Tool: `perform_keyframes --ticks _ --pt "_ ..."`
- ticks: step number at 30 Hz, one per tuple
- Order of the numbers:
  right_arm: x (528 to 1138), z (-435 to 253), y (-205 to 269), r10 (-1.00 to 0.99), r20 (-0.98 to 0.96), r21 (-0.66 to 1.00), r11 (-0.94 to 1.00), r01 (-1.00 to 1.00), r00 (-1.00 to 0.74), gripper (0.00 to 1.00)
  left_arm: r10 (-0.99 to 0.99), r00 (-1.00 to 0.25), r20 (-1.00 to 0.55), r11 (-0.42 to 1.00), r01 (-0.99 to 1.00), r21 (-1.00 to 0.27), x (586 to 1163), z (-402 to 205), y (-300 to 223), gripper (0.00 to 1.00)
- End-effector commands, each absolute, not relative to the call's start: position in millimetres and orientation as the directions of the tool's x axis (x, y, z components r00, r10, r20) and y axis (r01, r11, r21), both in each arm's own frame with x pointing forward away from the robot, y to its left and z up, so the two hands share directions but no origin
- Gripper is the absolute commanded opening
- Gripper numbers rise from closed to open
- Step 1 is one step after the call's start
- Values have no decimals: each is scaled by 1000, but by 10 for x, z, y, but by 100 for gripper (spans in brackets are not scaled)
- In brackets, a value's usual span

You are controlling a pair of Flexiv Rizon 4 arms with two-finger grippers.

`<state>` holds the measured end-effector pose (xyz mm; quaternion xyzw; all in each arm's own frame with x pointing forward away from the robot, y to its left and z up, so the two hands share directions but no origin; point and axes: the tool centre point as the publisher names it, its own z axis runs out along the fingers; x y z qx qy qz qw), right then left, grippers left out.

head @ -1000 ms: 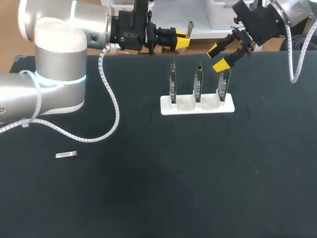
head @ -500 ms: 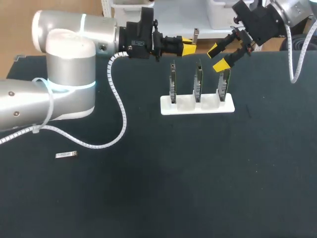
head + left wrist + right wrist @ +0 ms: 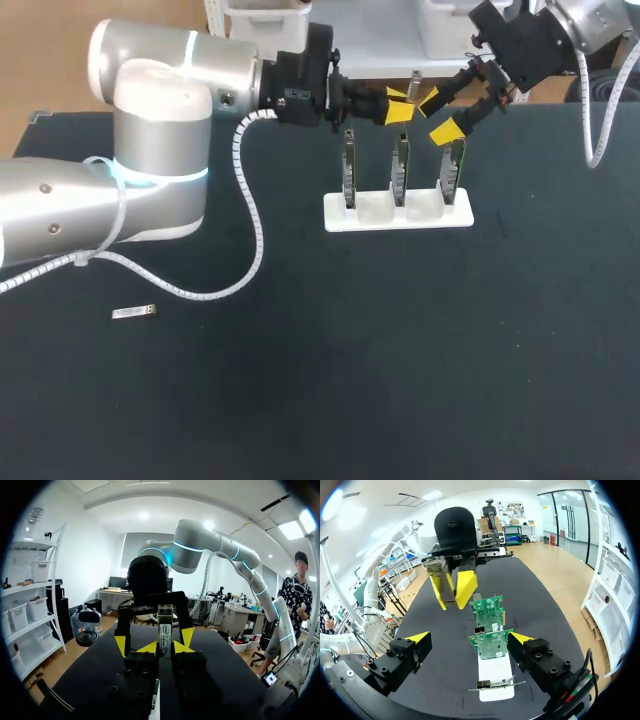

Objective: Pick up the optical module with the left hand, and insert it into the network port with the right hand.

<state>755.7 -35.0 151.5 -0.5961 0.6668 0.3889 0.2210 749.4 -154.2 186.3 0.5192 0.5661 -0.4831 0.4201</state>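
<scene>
At twelve o'clock on the counter (image 3: 300,400), just behind the white stand (image 3: 398,212), grips the module (image 3: 414,80) upright in the left jaws, pinched shut on its lower end between both yellow tips (image 3: 149,647). Reaches there with the left arm (image 3: 160,120) from nine o'clock. Holds the right jaws wide apart and empty at about one o'clock, just beside the module and facing it. Shows three green boards (image 3: 400,165) standing in the stand, just toward six o'clock from both sets of jaws. Leaves a small grey bar (image 3: 133,313) flat at eight o'clock, well apart. Looks like the handover step: lifted, not yet passed across. Calls next for bringing the right jaws around the module's free upper end, closing from two sides, and loosening the left jaws only once that grip is firm. Needs squaring to a board's port afterwards; cannot make out the port clearly.
</scene>
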Motion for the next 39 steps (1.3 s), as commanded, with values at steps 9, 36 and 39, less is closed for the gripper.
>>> perform_keyframes --ticks 9,36,39 --pt "7541 1515 -347 -623 -758 252 -10 -968 -191 100 180 -91 -979 -18 995 -96 7499 1777 -1533 0" --pt "7541 1515 -347 -623 -758 252 -10 -968 -191 100 197 -127 -972 -15 991 -132 7650 1678 -1599 0" --pt "7541 1515 -347 -623 -758 252 -10 -968 -191 100 201 -135 -970 -15 990 -140 7647 1673 -1605 0"
